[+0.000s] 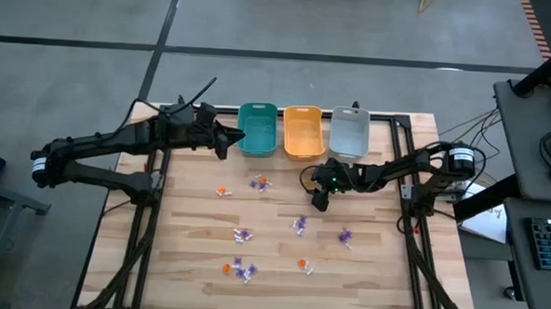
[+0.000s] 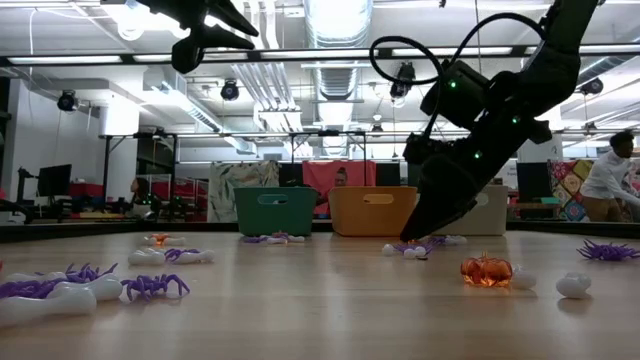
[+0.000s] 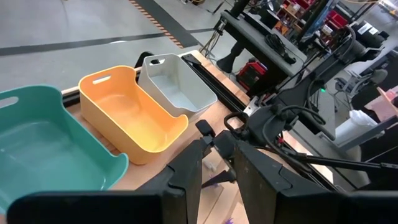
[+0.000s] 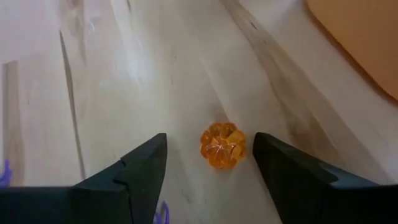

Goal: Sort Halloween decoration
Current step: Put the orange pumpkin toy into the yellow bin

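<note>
Right tool [image 4: 208,177] angles down near the tabletop, fingers spread; left tool [image 1: 222,141] hovers raised.

We see a bright room lit from above by long ceiling lights [image 2: 345,20], and they glare white in the low view. From overhead the table [image 1: 373,271] is evenly lit, with only soft shadows. Down low, the near trinkets [image 2: 60,290] look blurry, while the bins [image 2: 275,210] farther back look sharper. In the right wrist view the wood looks washed out and pale, and the dark fingers [image 4: 134,177] are soft at the edges.
</note>
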Controlling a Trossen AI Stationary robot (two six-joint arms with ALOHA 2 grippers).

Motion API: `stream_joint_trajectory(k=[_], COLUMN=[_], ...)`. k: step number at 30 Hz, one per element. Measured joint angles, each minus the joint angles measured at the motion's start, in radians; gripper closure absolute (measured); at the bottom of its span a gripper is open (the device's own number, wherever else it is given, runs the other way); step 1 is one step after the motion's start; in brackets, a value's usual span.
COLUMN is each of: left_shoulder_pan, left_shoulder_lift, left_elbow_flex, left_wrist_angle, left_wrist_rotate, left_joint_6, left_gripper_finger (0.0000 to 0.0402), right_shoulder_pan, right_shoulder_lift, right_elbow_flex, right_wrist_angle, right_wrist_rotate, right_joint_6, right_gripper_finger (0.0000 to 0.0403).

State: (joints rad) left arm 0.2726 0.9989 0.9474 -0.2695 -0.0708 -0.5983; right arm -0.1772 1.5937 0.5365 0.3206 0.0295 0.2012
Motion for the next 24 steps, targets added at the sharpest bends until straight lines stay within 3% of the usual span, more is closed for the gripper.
stream_joint_trajectory(k=[19,24], left_shoulder_pan=[-0.001,0.0], left_shoulder_lift=[0.001,0.001], left_elbow_flex=[0.0,0.0], left_wrist_angle=[0.0,0.0], left_wrist_rotate=[0.0,0.0], left_joint_6=[-0.006,-0.006], left_gripper_finger=[0.0324,0.0324], right_shoulder_pan=[0.0,0.0], right_shoulder_lift=[0.001,0.0], right_elbow_flex=[-0.001,-0.001], right_wrist_angle=[0.002,0.001], right_wrist_rotate=[-0.011,-0.013], right_joint_6=[0.001,0.009], right_gripper_finger=[0.0306,0.0325])
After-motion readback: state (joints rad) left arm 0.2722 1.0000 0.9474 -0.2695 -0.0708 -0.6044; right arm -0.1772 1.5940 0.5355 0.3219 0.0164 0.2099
